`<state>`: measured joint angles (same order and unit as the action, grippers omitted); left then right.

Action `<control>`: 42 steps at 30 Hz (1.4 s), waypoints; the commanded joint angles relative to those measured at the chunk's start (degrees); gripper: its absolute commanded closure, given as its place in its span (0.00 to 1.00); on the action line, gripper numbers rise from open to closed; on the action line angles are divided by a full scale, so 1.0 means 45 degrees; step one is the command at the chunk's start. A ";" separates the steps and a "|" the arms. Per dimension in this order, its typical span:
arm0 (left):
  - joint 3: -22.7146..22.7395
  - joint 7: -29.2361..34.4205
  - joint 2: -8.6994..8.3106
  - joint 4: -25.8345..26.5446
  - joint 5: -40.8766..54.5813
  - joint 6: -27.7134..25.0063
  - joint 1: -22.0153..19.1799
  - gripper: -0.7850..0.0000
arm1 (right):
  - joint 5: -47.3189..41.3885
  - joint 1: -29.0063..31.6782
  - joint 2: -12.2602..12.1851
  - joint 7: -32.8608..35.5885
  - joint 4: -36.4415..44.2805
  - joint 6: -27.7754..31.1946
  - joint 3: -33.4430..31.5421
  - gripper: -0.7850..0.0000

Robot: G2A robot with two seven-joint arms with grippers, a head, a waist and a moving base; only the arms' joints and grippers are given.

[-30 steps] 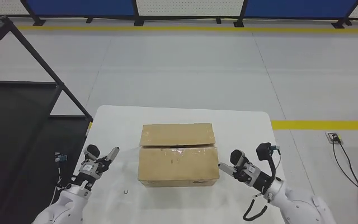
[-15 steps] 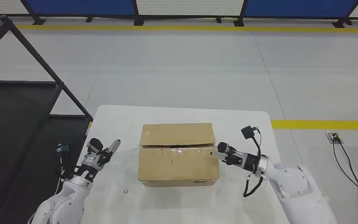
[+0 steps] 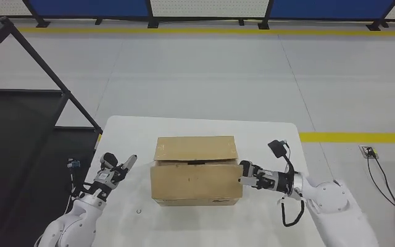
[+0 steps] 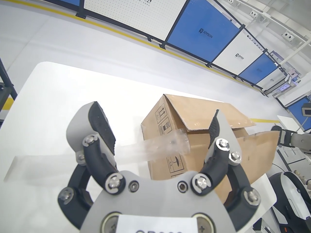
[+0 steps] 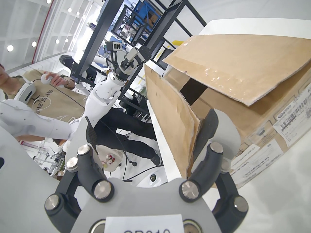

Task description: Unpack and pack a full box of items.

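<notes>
**A:** Top view first. How far along is it?
**B:** Barely begun, I'd judge. The brown cardboard box [image 3: 194,185] sits mid-way across the white table [image 3: 129,133], and nothing has been taken out of it. The right gripper [image 3: 245,175] is at the box's right end. The left gripper [image 3: 120,163] stands to the left, apart from the box.
**A:** Room to work?
**B:** There is bare table left and right of the box, enough for setting items down. There is less on the near side.
**A:** Left wrist view?
**B:** The jaws are spread wide and hold nothing. A strip of clear tape [image 4: 158,146] hangs off the box's left end, so the seam looks unsealed. Both flaps tilt up, neither folded back.
**A:** Right wrist view?
**B:** The jaws are wide here too, and they straddle the right edge of the near flap [image 5: 170,127]. One finger pad [image 5: 213,127] touches the cardboard and the other is well apart. Under the far flap [image 5: 233,69] the gap is dark, so I cannot tell the contents. Opening the flaps fully, all the unpacking and the repacking remain.
</notes>
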<state>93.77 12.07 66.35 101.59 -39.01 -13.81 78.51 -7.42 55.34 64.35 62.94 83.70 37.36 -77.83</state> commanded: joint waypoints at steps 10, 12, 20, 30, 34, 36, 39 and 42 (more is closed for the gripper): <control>-0.0534 0.0760 -0.0105 -0.0058 -0.1052 -0.1601 0.0012 0.00 | -0.0231 0.1346 -0.0666 0.0523 0.2192 0.0365 0.0037 0.00; -0.0611 0.0892 -0.0144 -0.0053 -0.1364 -0.2156 0.0062 0.00 | -0.0126 0.1576 -0.0836 0.0439 0.2488 0.0448 0.0068 0.00; -0.0696 0.1463 -0.0324 -0.0065 -0.2323 -0.4158 0.0362 0.00 | -0.0096 0.2028 -0.1550 0.0140 0.2832 0.0748 0.0386 0.00; -0.0419 0.2016 -0.0550 -0.0050 -0.2487 -0.5887 0.0838 0.00 | -0.0033 0.1900 -0.2471 0.0071 0.2898 0.0817 0.1353 0.00; -0.0266 0.2134 -0.0635 0.0016 -0.2999 -0.6108 0.1040 0.00 | -0.0307 0.1791 -0.2758 -0.0150 0.2781 0.1037 0.1610 0.00; -0.0312 0.2059 -0.0653 0.0058 -0.3428 -0.5996 0.1119 0.00 | -0.0618 0.1695 -0.2853 -0.0224 0.2692 0.1111 0.1741 0.00; -0.0435 0.1978 -0.0669 -0.0010 -0.3797 -0.5821 0.1174 0.00 | -0.0945 0.1500 -0.2964 -0.0205 0.2562 0.1092 0.1970 0.00; -0.0529 0.1929 -0.0688 -0.0107 -0.3874 -0.5757 0.1160 0.00 | -0.1468 0.1242 -0.3017 -0.0097 0.2344 0.0983 0.2150 0.00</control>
<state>91.49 20.75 63.30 101.30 -56.32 -39.83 83.78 -12.95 61.35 50.81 62.35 94.65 41.93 -68.37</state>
